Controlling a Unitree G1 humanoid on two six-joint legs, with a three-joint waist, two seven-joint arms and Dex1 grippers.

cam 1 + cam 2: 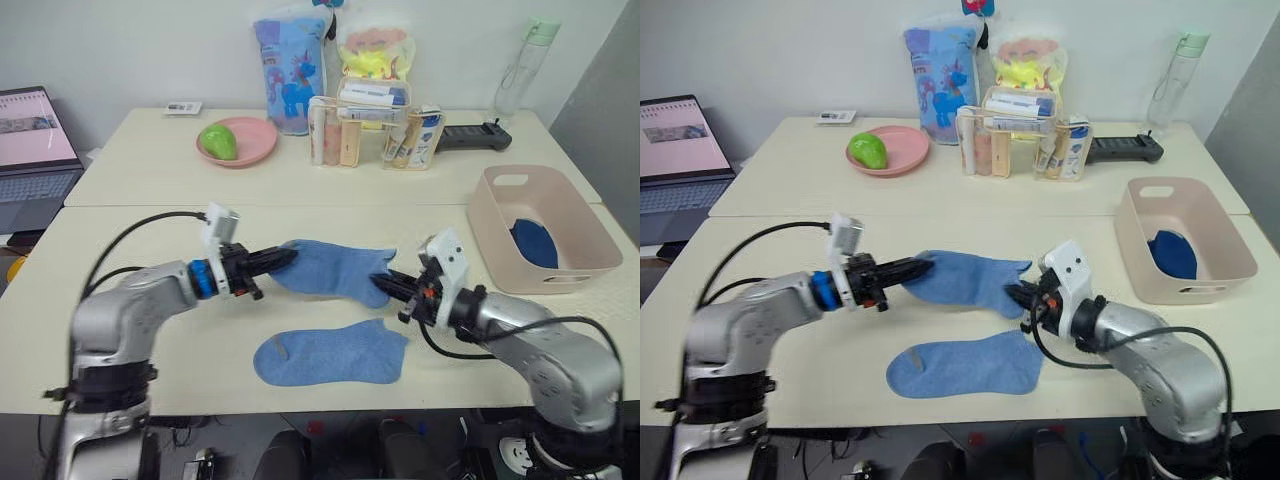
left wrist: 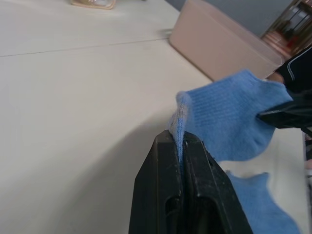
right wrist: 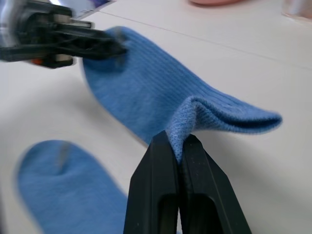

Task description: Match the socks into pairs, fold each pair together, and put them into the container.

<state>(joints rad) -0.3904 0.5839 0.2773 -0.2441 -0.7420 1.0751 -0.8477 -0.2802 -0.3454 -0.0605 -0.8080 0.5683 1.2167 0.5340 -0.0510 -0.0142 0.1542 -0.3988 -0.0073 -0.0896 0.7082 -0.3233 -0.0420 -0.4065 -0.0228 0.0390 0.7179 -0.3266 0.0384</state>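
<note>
**While one light blue sock is held taut between both claws, its match waits flat on the table**

As the pairing step is judged to be in hand, one light blue sock [image 1: 330,270] is gripped at both ends and stretched between the two arms, near the middle of the table [image 1: 150,225]. The left claw [image 1: 284,257] is clamped on one end of it; in the left wrist view its black fingers [image 2: 168,192] are seen pressed together with a thin fold of blue fabric pinched between them. The right claw [image 1: 385,286] is clamped on the other end, and in the right wrist view a ridge of knit is caught between its closed fingers [image 3: 195,195].

The second light blue sock [image 1: 330,357] lies flat on the table, just nearer the robot than the held one and apart from it. The container [image 1: 585,245] stands to the robot's right, well apart from both socks, and something dark blue [image 1: 534,243] is already lying inside it, which is taken to be a navy pair put away. No grey socks can be made out.

The next move is judged to call for the held sock to be carried over the flat one and lowered so that the two outlines line up, with tension kept even so the fabric does not bunch. Only then can the pair be folded together and taken to the container.
</note>
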